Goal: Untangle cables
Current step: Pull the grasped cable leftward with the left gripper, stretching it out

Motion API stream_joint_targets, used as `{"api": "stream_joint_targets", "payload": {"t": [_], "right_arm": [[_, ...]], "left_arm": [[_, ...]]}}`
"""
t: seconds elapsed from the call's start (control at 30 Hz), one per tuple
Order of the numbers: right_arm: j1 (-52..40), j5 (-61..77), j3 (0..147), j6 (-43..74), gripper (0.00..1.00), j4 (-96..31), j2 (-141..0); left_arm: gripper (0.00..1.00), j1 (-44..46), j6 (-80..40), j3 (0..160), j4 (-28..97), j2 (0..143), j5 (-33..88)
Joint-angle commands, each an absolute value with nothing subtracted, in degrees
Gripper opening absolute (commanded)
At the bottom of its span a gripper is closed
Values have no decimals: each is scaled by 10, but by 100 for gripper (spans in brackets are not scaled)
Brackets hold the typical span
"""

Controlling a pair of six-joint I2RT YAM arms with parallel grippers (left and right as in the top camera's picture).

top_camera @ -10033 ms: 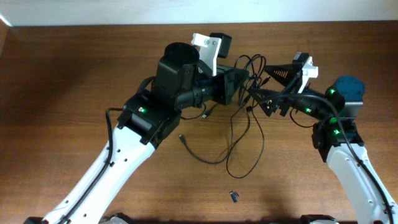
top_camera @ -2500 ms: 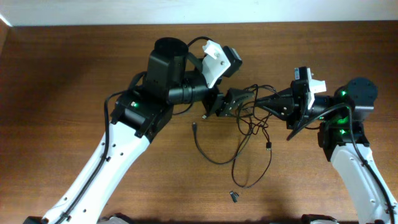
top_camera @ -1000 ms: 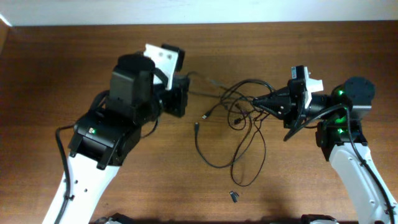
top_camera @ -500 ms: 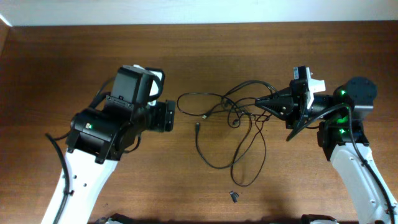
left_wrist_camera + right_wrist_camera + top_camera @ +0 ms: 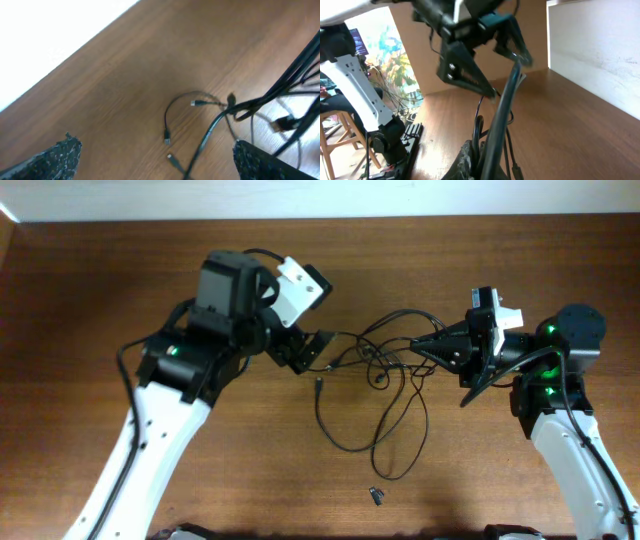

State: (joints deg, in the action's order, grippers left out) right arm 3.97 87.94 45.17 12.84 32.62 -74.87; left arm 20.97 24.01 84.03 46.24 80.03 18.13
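The cables (image 5: 384,362) are thin black cords knotted together at table centre, with loops trailing toward the front edge. My right gripper (image 5: 420,348) is shut on the knot's right side; in the right wrist view its fingers (image 5: 468,159) pinch several strands (image 5: 502,107). My left gripper (image 5: 318,352) hovers open at the tangle's left edge, holding nothing. In the left wrist view that gripper (image 5: 157,169) has wide-apart fingertips (image 5: 56,159). Between them are a strand (image 5: 212,127) and two loose plugs (image 5: 167,136) on the wood.
A tiny dark loose piece (image 5: 377,496) lies near the front edge, below the cable loops. The left arm's open jaws (image 5: 485,55) show ahead in the right wrist view. The wooden table (image 5: 120,270) ends at a white wall behind.
My left gripper opened and let go of the strand it had pulled left, which fell slack. It then swung right, back to the tangle. The right gripper moved a little and shut, then held still.
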Motion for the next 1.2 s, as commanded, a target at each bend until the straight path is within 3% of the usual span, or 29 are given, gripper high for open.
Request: {"api": "stream_joint_targets", "payload": {"t": [0.0, 0.23, 0.27, 0.33, 0.37, 0.6, 0.87, 1.17], "right_arm": [[41, 879, 451, 123, 4, 328, -747], [41, 880, 451, 123, 4, 328, -747], [41, 880, 451, 123, 4, 328, -747], [41, 881, 451, 123, 4, 328, -747], [41, 881, 451, 123, 4, 328, -747], [41, 881, 451, 123, 4, 328, -747], [41, 881, 451, 123, 4, 323, -747], [41, 881, 451, 123, 4, 324, -747]], "left_arm": [[100, 208, 318, 845, 460, 834, 201], [100, 208, 318, 845, 420, 892, 200], [78, 210, 318, 845, 416, 893, 200], [7, 210, 318, 845, 409, 893, 200], [0, 210, 318, 845, 409, 893, 202], [0, 212, 310, 845, 395, 885, 202], [0, 150, 76, 845, 262, 751, 194], [0, 29, 51, 845, 361, 668, 157]]}}
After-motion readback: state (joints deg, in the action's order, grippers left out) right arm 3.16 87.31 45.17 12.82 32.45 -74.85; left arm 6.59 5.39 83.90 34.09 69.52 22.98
